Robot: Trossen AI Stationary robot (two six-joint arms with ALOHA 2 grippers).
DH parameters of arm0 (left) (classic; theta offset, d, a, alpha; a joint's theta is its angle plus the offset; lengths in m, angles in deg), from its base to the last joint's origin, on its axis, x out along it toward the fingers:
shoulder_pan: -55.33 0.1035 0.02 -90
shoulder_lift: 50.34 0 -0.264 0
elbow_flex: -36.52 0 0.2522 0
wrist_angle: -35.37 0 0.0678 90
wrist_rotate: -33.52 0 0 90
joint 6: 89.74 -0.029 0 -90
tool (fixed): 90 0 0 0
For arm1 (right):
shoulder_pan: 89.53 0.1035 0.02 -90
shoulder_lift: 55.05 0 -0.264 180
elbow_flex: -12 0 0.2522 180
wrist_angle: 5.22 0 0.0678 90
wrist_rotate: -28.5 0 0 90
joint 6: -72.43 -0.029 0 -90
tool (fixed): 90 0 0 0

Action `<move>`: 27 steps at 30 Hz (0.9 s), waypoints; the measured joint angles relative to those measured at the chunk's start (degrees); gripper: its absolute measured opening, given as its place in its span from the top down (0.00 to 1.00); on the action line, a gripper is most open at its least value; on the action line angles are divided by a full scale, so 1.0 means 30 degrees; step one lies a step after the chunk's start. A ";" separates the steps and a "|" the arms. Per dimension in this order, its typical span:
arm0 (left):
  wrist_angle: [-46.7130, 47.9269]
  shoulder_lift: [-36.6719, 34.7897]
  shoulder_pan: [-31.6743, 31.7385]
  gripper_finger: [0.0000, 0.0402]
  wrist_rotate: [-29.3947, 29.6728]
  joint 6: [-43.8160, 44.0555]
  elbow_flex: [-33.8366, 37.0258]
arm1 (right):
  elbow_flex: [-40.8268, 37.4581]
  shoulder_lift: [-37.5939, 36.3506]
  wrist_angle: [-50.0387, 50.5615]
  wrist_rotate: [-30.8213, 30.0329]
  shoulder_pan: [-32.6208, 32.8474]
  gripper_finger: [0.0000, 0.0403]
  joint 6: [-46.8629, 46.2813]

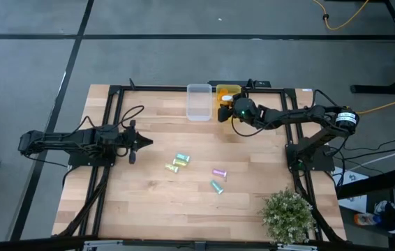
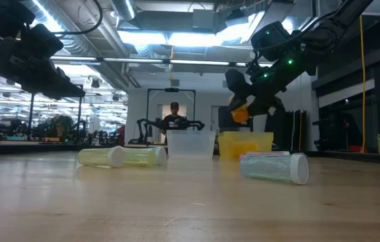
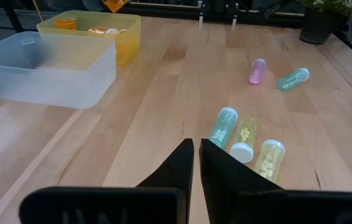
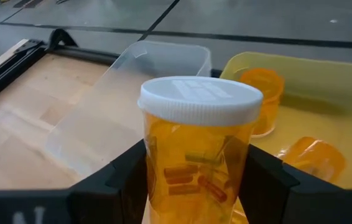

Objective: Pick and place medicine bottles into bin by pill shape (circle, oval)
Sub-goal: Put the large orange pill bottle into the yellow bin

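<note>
- We see the right gripper (image 4: 194, 180), jaws clamped on an orange bottle (image 4: 198, 149), above the yellow bin (image 4: 325, 81).
- The left gripper (image 3: 196, 155), jaws closed and empty, hovers near five pastel bottles (image 1: 178, 163) on the bench (image 1: 155, 202).

No readable text, label, brand, number or sign was found in any view. The white cap (image 4: 199, 98) of the orange bottle (image 4: 196, 165) carried raised embossed marks, but these were too indistinct to make out.
</note>
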 joint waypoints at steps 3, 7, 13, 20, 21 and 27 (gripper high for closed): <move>0.0000 0.0007 -0.0006 0.94 -0.0001 0.0000 0.0001 | 0.0000 0.0000 0.0000 0.0596 0.0000 0.50 0.0013; 0.0000 0.0005 0.0000 0.94 0.0000 -0.0005 0.0005 | 0.0000 0.0000 0.0000 0.0712 0.0007 0.50 0.0448; 0.0000 0.0006 -0.0007 0.94 0.0000 -0.0007 0.0001 | 0.0000 0.0000 0.0000 0.0712 0.0007 0.50 0.0999; 0.0000 0.0006 -0.0001 0.94 0.0000 -0.0007 0.0006 | 0.0000 0.0000 0.0000 0.1121 0.0006 0.50 0.1011; 0.0000 0.0004 -0.0007 0.94 -0.0004 -0.0007 0.0007 | 0.0005 0.0000 0.0005 0.1142 0.0007 0.50 0.1029; 0.0000 0.0004 0.0000 0.94 0.0000 -0.0007 0.0007 | 0.0007 0.0000 0.0007 0.1186 0.0000 0.38 0.1035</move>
